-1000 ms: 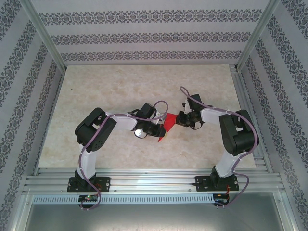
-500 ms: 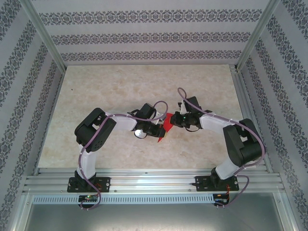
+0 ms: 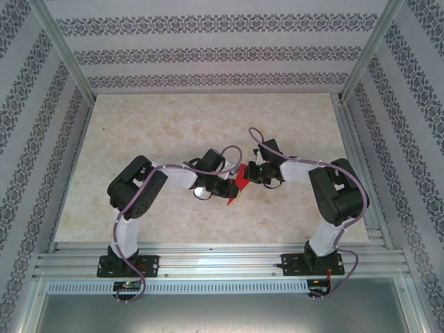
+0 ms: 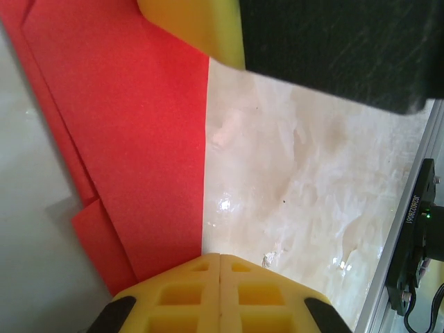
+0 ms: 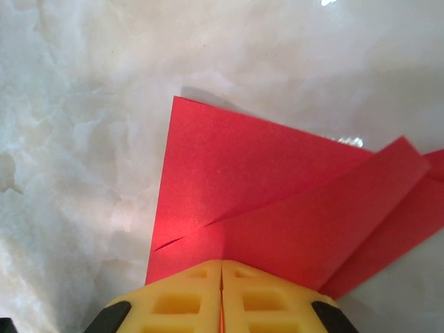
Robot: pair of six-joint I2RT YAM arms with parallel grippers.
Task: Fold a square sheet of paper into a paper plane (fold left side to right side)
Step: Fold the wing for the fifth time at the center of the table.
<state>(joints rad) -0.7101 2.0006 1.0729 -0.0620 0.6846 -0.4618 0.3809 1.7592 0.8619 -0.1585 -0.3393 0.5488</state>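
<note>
The marbled bench (image 3: 173, 132) carried both arms, which reached inward and met near its middle, seemingly so the paper could be worked from two sides. Between them sat the red paper plane (image 3: 240, 182), partly folded in layered creases; whether it touched the surface was unclear. The left tool (image 4: 220, 277) was clenched on one edge, probably anchoring it. The right tool (image 5: 222, 277) was clenched on the opposite flap, apparently to guide the fold.

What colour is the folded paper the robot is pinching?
The folded paper is bright red. The right wrist view shows it best.
</note>
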